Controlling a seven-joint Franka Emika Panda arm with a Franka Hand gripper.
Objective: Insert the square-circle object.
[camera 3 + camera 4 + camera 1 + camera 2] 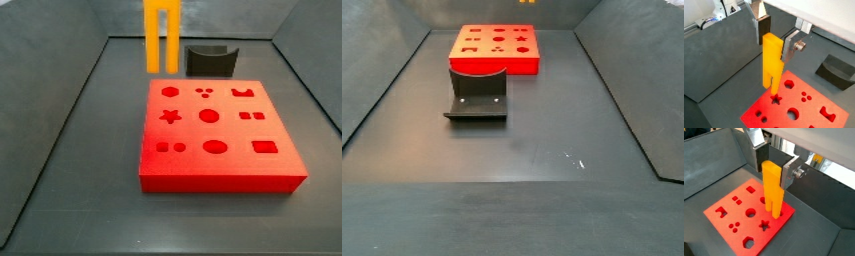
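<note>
Looking through both wrist views, we see the gripper (775, 42) with its jaws closed on the upper part of the square-circle object (771, 62), which hangs upright with its two prongs pointing down above the red block (797, 105). In a side view the square-circle object (162, 35) hangs in the air over the far left of the red block (214, 135), its prongs clear of the top face, with the dark grey curved holder (210, 60) just to its right beyond the block's far edge.
</note>
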